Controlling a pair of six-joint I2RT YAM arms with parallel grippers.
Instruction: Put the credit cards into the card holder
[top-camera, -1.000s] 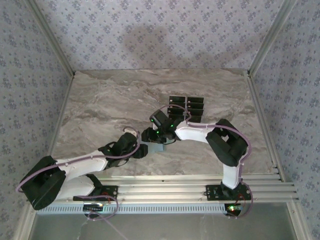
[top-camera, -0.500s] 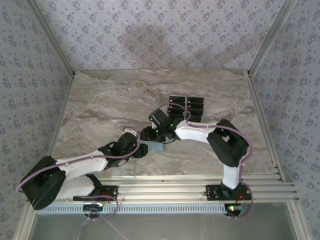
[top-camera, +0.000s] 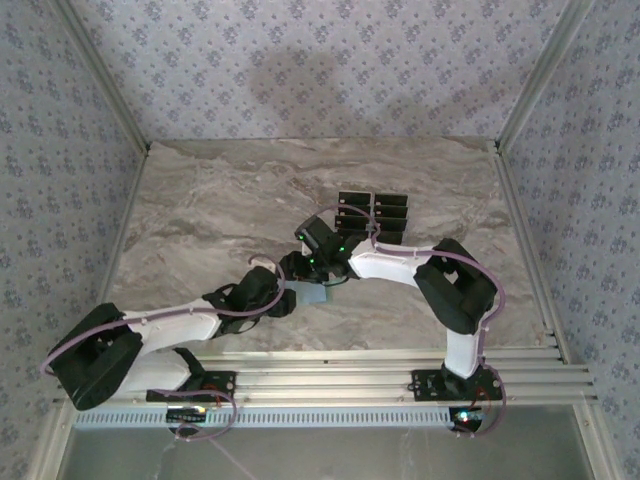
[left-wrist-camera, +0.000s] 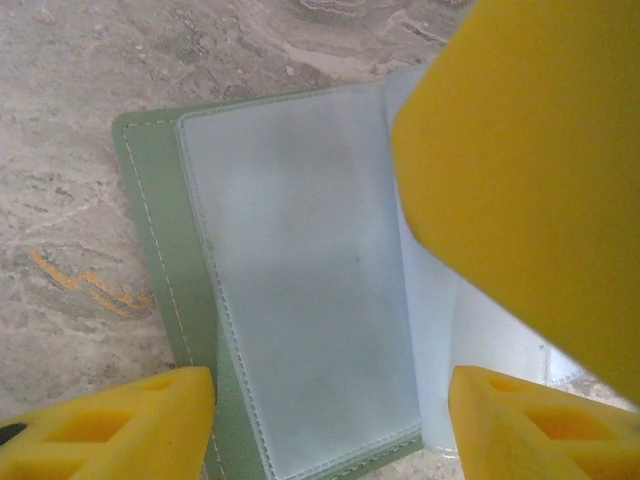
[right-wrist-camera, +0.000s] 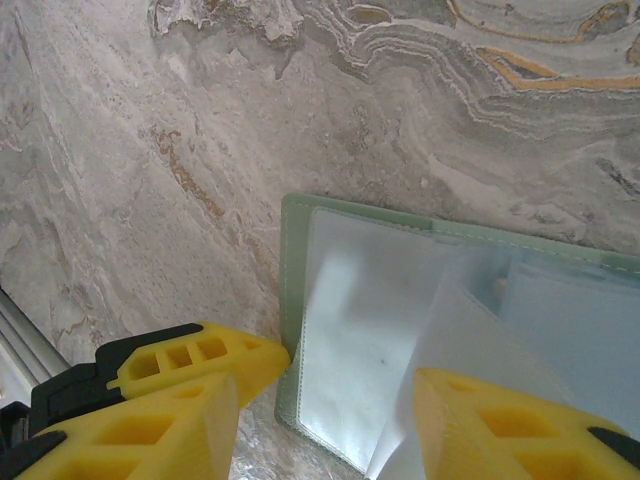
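The card holder (top-camera: 313, 293) lies open on the marble, pale green with clear inner sleeves (left-wrist-camera: 300, 290). My left gripper (left-wrist-camera: 330, 430) stands open low over it, one finger off each side of the near panel. The right gripper (right-wrist-camera: 325, 440) is open too, over the holder's corner (right-wrist-camera: 292, 300). One of its fingers (left-wrist-camera: 530, 170) hangs large above the holder's other panel. A clear sleeve leaf (right-wrist-camera: 470, 330) stands lifted beside the right finger. The black credit cards (top-camera: 373, 215) lie in two short columns behind the grippers. Neither gripper holds a card.
A finger of the other gripper (right-wrist-camera: 200, 362) sits close against the right gripper's own left finger. The marble tabletop (top-camera: 220, 210) is bounded by metal rails (top-camera: 380, 375) along the near edge and patterned walls on the other sides.
The left elbow has edged slightly forward and right, but the gripper has stayed over the holder. The right gripper and the cards have stayed put.
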